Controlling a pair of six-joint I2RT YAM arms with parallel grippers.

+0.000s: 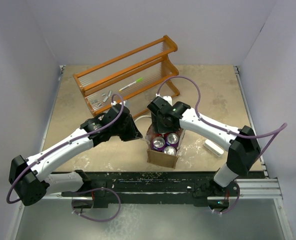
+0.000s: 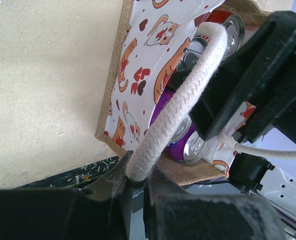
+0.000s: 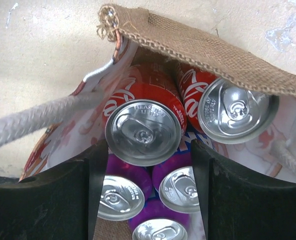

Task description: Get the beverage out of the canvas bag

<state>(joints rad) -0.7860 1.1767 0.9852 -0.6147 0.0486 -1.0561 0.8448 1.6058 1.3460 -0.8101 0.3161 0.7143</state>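
Note:
The canvas bag (image 1: 163,155) stands open near the table's front edge, tan burlap with cat-print panels (image 2: 142,65). My left gripper (image 2: 137,175) is shut on one white rope handle (image 2: 188,95) and holds it out to the left. My right gripper (image 3: 145,150) is open just above the bag's mouth, and its fingers straddle a red cola can (image 3: 145,127) without clearly touching it. A second red can (image 3: 233,115) lies beside it. Three purple cans (image 3: 185,187) sit nearer in the bag, and two show in the left wrist view (image 2: 183,140).
An orange wire rack (image 1: 127,75) with a green pen (image 1: 131,83) stands behind the bag. A small white object (image 1: 214,147) lies to the bag's right. The bag's other handle (image 3: 288,157) hangs slack at its right side. White walls enclose the table.

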